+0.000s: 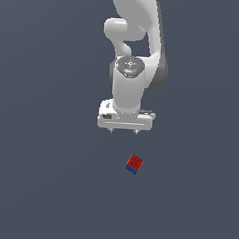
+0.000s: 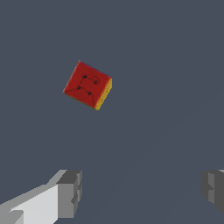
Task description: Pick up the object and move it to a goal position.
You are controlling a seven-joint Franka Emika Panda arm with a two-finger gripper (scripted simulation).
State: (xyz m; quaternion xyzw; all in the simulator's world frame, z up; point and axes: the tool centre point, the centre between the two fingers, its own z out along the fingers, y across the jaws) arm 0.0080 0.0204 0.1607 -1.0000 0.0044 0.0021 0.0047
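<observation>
The object [image 1: 134,164] is a tiny cube, red on top with a blue side, lying alone on the dark grey floor. In the wrist view the object [image 2: 88,85] shows its red face with faint dots and a yellow side. My white gripper [image 1: 124,131] hangs above the floor, behind the cube in the exterior view and slightly toward that view's left, apart from it. Its fingers [image 2: 70,192] are spread wide with nothing between them, so the gripper [image 2: 142,189] is open.
The dark grey floor [image 1: 42,187] stretches flat on all sides. The white arm [image 1: 133,47] rises behind the gripper in the exterior view.
</observation>
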